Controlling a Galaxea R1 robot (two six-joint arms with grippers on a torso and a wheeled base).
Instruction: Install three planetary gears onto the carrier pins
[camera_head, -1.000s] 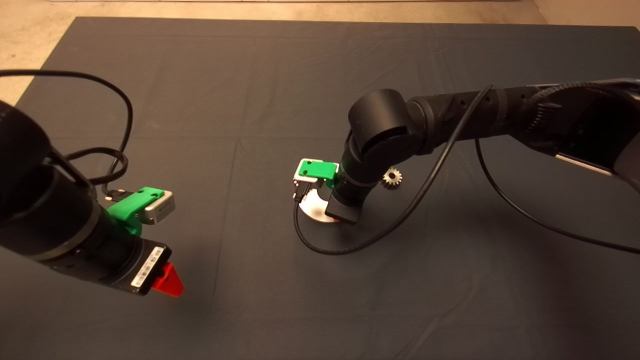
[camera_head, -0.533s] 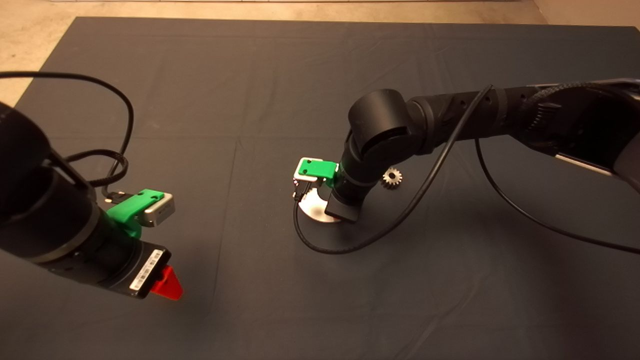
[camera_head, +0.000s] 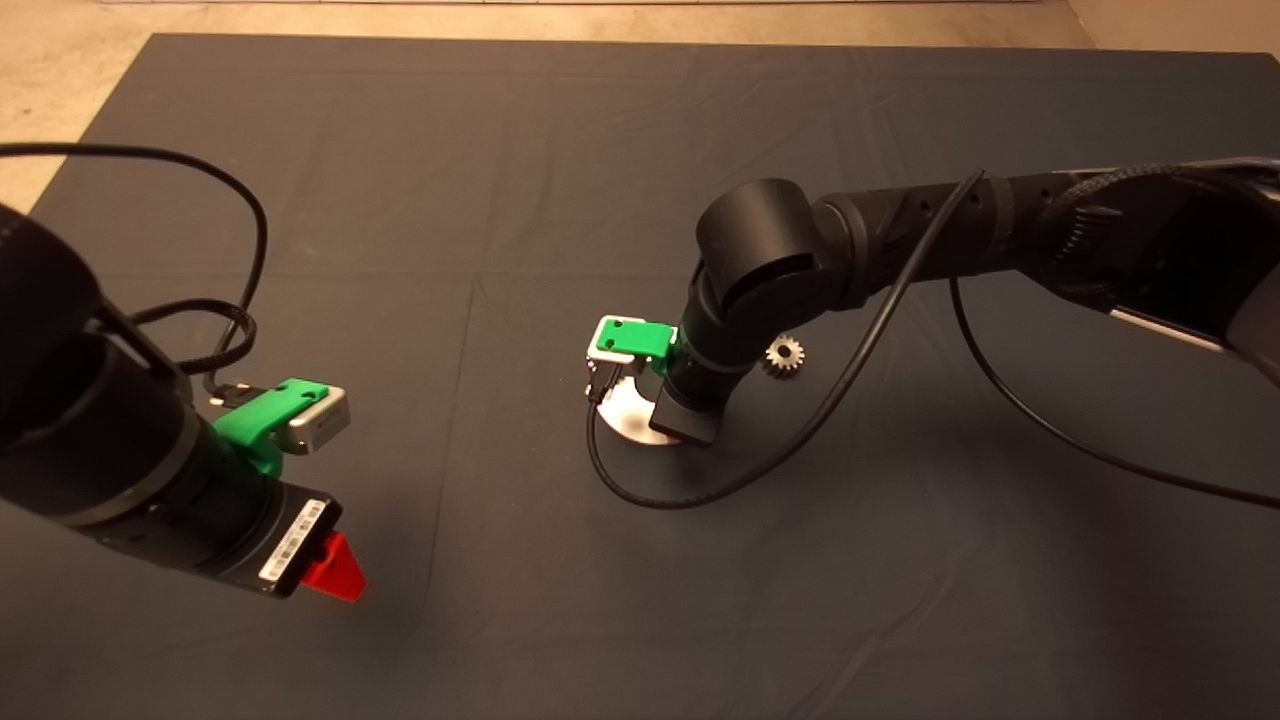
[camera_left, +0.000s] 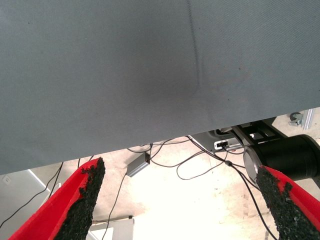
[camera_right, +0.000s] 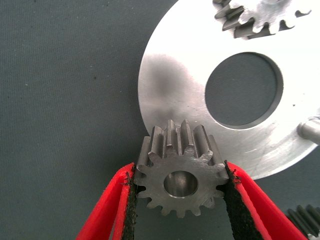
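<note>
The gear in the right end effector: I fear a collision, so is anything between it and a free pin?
Nothing visible: the held gear hangs at the disc's edge; one bare pin shows.

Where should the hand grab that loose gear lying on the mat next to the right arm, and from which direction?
Come straight down from above and pinch the toothed rim of the loose gear on two opposite sides. It lies flat on the mat with its centre hole facing up, apart from the disc, so its sides look free.
</note>
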